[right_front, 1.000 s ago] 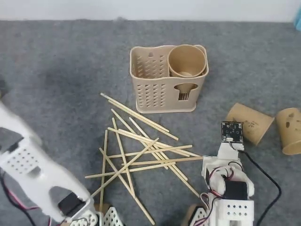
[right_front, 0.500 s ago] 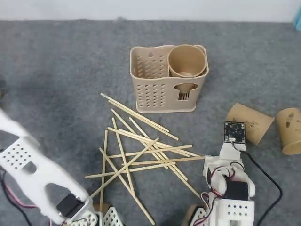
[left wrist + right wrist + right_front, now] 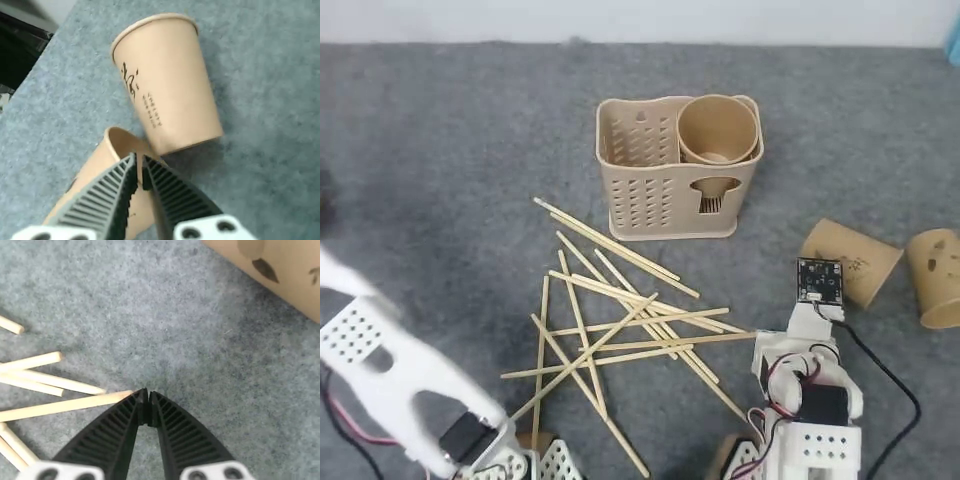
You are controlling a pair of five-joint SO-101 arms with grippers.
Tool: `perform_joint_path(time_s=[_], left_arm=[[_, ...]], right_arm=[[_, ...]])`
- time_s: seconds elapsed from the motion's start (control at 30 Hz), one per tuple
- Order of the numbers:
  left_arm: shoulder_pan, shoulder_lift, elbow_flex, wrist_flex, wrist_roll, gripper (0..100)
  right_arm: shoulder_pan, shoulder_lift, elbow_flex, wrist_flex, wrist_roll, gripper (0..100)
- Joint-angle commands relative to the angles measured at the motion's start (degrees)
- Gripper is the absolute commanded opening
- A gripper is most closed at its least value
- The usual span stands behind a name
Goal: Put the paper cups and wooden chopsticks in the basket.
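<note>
Paper cup [image 3: 718, 128] upright in the basket [image 3: 660, 205]; two more cups [image 3: 850, 262] on their sides right of it on the table [image 3: 470, 130]. Wooden chopsticks [image 3: 620, 320] strewn before the basket. Right end effector [image 3: 148, 399] closed beside a chopstick tip. Left end effector [image 3: 139, 165] closed on the rim of one of two further cups [image 3: 165, 85].

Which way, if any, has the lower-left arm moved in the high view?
Yes: the arm drew left, away from the unmoved chopsticks.

**ARM AND HAND CONSTRUCTION**

Both arms are white printed plastic. The left arm [image 3: 380, 385] has a perforated shell and a black servo [image 3: 465, 435]. The right arm [image 3: 795, 350] carries a black camera board [image 3: 818, 280] and red, white and black cables [image 3: 777, 372]. The left hand [image 3: 139, 165] and right hand [image 3: 148, 402] have black ribbed fingers [image 3: 120, 432] on white bases.
</note>
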Motion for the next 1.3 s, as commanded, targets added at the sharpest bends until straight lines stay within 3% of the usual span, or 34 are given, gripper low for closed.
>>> perform_joint_path(time_s=[0.0, 0.43, 0.87, 1.13, 1.27], left_arm=[[-2.20, -0.88, -0.40, 5.63, -4.40, 1], [-8.35, -1.32, -6.90, 17.58, -10.81, 1], [-16.09, -0.70, -10.68, 17.85, -14.07, 1], [-14.95, -5.01, -11.65, 18.55, -13.98, 2], [-14.15, -10.81, -11.38, 20.57, -13.80, 12]], right_arm=[[0.75, -0.31, 0.35, 0.22, -0.35, 0.8], [0.75, -0.31, 0.35, 0.22, -0.35, 0.8], [0.75, -0.31, 0.35, 0.22, -0.35, 0.8], [0.75, -0.31, 0.35, 0.22, -0.35, 0.8], [0.75, -0.31, 0.35, 0.22, -0.35, 0.8]])
